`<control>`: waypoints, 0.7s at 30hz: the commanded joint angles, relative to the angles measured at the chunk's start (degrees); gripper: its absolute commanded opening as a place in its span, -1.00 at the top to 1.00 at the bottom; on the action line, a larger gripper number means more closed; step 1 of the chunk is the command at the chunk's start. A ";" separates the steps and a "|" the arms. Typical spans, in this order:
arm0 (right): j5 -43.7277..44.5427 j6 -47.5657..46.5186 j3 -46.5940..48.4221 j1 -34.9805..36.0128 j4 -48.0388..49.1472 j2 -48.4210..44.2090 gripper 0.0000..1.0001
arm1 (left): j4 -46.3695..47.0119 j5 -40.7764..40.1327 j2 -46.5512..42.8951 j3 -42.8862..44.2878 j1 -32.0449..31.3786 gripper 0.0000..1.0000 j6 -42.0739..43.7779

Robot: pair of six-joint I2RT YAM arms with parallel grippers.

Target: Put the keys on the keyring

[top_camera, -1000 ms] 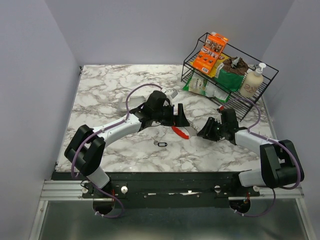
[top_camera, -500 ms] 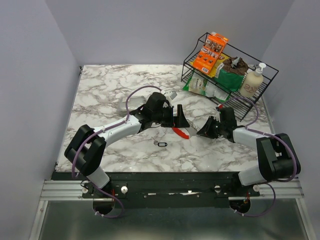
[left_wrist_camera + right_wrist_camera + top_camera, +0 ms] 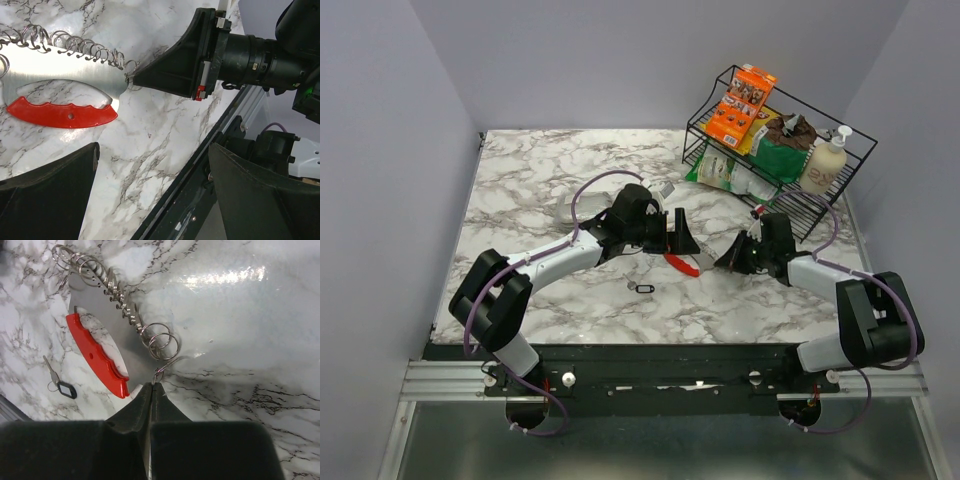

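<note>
The keyring (image 3: 686, 264) lies on the marble between my grippers: a silver plate with a red curved strip (image 3: 60, 111) and several wire rings along its edge (image 3: 120, 300). My right gripper (image 3: 152, 386) is shut on the end wire ring of the keyring; it also shows in the left wrist view (image 3: 134, 78) and the top view (image 3: 724, 262). My left gripper (image 3: 678, 240) hovers open over the keyring's far side, holding nothing, with its fingers (image 3: 45, 195) spread wide. The key (image 3: 642, 288), thin silver with a dark oval head (image 3: 66, 389), lies alone on the marble nearer the front edge.
A black wire rack (image 3: 830, 205) stands at the back right with an orange box (image 3: 740, 103), green packets and a white pump bottle (image 3: 823, 163). The table's front edge (image 3: 200, 170) runs close to my left gripper.
My right gripper has shifted slightly towards the far side and has now closed on the keyring's end ring. The left gripper and the key have hardly moved.
</note>
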 commanded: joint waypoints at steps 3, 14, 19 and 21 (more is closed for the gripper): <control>-4.45 -4.45 1.08 -0.35 -2.43 -3.24 0.88 | -1.31 -0.12 -0.38 2.57 0.87 -0.97 1.81; -10.17 -14.29 8.80 -0.26 -10.95 -8.34 0.91 | -0.52 -0.47 -5.11 3.19 2.54 -0.97 6.29; -11.93 -18.33 13.20 -0.34 -16.14 -9.57 0.99 | -1.30 -4.68 -9.34 2.13 3.06 -0.97 10.33; -12.54 -18.87 14.96 -0.35 -17.28 -10.10 0.99 | -1.57 -6.09 -11.62 1.60 3.50 -0.97 12.35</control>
